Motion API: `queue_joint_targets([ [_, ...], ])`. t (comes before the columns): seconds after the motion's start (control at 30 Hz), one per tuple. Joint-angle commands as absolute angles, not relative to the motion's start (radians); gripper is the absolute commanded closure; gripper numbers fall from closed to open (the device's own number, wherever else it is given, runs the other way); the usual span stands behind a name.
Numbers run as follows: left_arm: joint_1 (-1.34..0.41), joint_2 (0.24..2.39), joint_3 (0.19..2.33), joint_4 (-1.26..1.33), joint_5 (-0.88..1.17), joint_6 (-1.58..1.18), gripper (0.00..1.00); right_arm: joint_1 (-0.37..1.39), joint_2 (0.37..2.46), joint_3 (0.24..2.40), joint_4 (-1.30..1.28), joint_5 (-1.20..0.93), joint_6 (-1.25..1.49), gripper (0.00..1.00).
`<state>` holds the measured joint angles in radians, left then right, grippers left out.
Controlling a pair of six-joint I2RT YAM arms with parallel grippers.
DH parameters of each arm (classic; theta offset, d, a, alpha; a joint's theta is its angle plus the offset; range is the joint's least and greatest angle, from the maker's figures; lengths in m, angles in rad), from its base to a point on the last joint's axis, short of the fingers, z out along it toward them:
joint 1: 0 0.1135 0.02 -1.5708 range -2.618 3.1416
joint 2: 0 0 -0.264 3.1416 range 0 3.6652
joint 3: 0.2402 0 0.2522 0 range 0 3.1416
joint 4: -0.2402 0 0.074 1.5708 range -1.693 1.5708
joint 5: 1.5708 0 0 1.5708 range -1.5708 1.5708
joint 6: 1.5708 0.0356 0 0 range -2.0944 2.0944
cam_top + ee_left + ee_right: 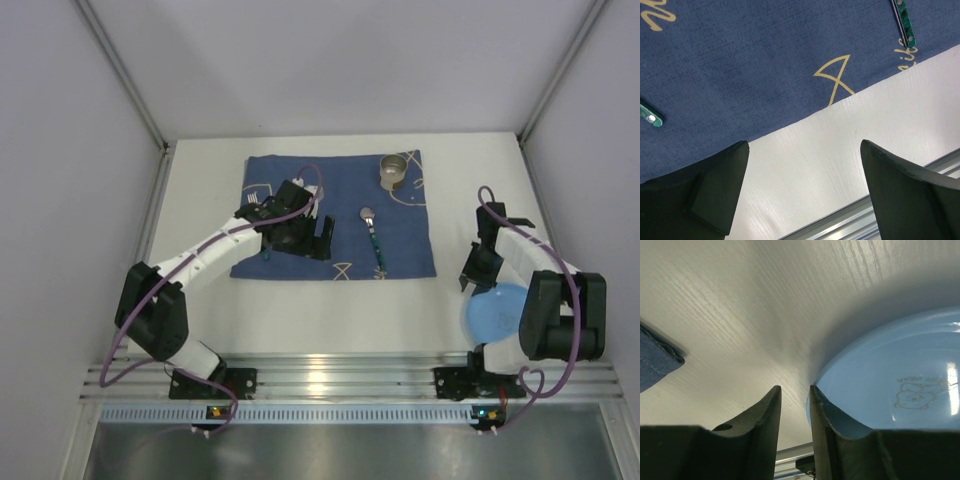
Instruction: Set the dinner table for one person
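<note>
On the white dinner table (330, 310) lies a dark blue patterned mat (400, 255). On the mat are a green-handled spoon (373, 235), a metal cup (395, 170) and a fork (262, 200) partly hidden under my left arm. My left gripper (322, 240) hovers open over the mat's near edge (765, 65) with nothing between its fingers. A light blue plate (495, 310) lies at the right near the rail. My right gripper (795, 387) has its jaws drawn close round the rim of the plate (890, 370). Its right finger is over the plate and its left finger is outside it.
The ribbed aluminium rail (340, 375) runs along the near edge by both arm bases. Grey walls close in the table at the left, right and back. In the left wrist view the spoon handle (904, 25) and the fork handle tip (651, 117) lie on the mat.
</note>
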<state>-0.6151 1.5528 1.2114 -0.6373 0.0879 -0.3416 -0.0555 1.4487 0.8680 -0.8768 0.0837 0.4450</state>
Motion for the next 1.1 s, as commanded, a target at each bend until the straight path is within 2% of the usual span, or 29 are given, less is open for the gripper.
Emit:
queue_joint_targets([
  [0.0,-0.612,1.473,1.167,-0.609,0.071,-0.373,0.02,-0.069,1.444,0.868,-0.845,0.084,0.428,0.69],
  [0.03,-0.612,1.459,1.161,-0.609,0.069,-0.374,0.02,-0.069,1.437,0.87,-0.85,0.087,0.423,0.64],
  [0.13,-0.614,1.448,1.15,-0.615,0.06,-0.376,0.02,-0.071,1.43,0.868,-0.851,0.097,0.417,0.62],
  [0.43,-0.614,1.451,1.161,-0.611,0.064,-0.39,0.02,-0.075,1.319,0.942,-0.929,0.095,0.422,0.59],
  [0.7,-0.614,1.456,1.152,-0.603,0.078,-0.382,0.02,-0.077,1.247,0.894,-0.962,0.118,0.445,0.57],
  [0.83,-0.614,1.466,1.155,-0.604,0.081,-0.371,0.02,-0.097,1.278,0.879,-0.963,0.095,0.471,0.52],
  [1.07,-0.614,1.457,1.146,-0.603,0.074,-0.368,0.02,-0.135,1.368,0.851,-0.937,0.049,0.508,0.52],
])
